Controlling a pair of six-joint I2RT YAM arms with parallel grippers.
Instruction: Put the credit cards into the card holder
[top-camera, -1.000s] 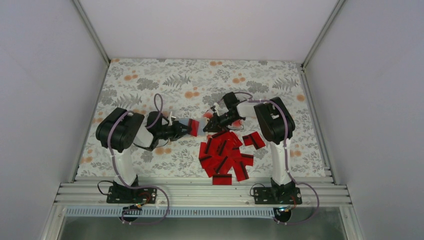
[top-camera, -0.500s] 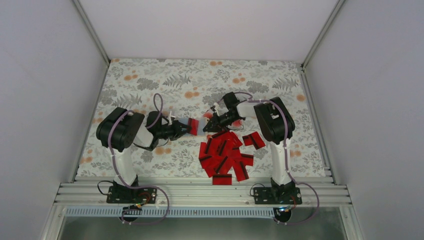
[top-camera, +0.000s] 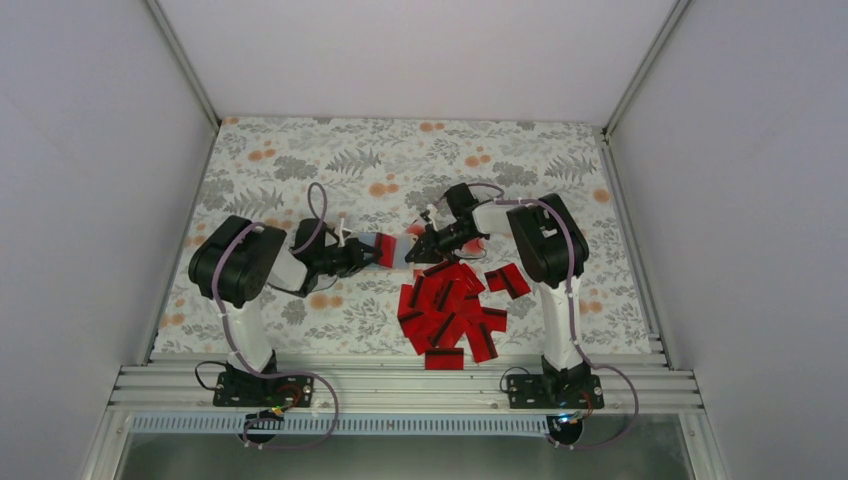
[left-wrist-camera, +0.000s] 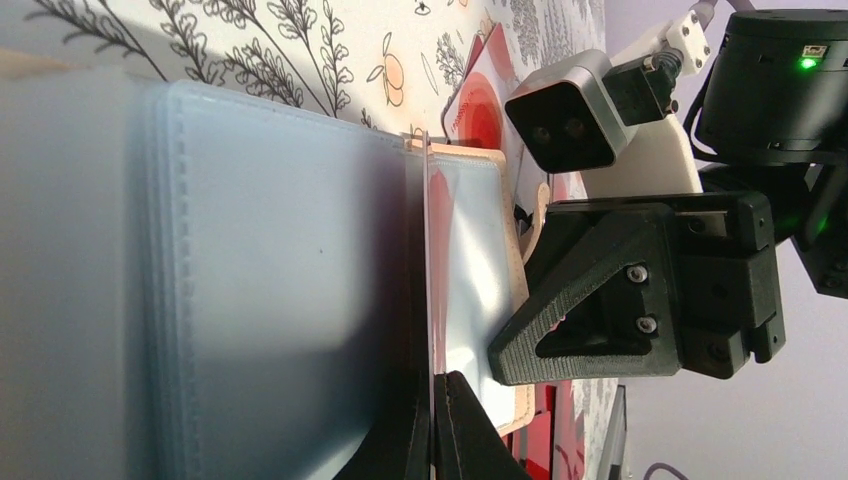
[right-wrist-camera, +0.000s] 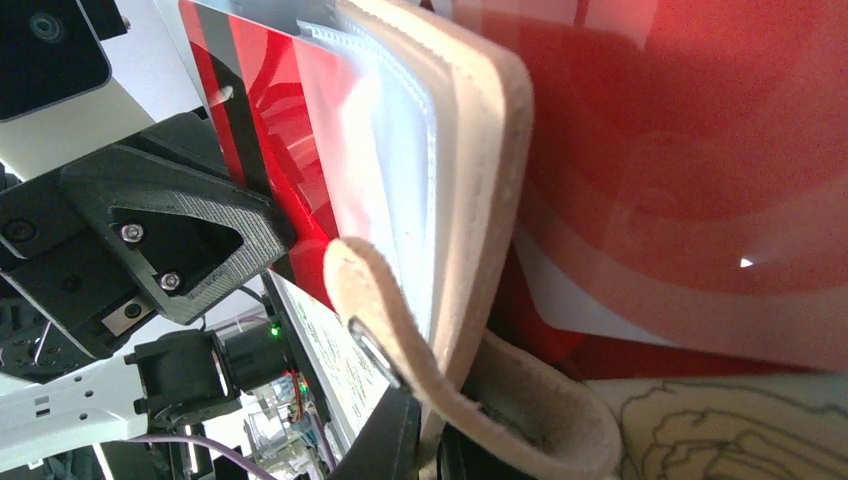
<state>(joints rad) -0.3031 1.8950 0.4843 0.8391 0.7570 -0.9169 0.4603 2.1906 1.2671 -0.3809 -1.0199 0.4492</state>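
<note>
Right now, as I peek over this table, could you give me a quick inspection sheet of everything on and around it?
Surface: flowered tablecloth, lying flat.
Job's things: card holder lying open between the two grippers; one red card at its clear sleeves; loose cards heaped on the tablecloth, right of centre.
Clutter: nothing seen.
Grippers: left gripper shut on the red card; right gripper shut on the card holder.
Cables: purple cables loop along both arms.
Surroundings: plain white walls on three sides; metal rail at the near edge.
</note>
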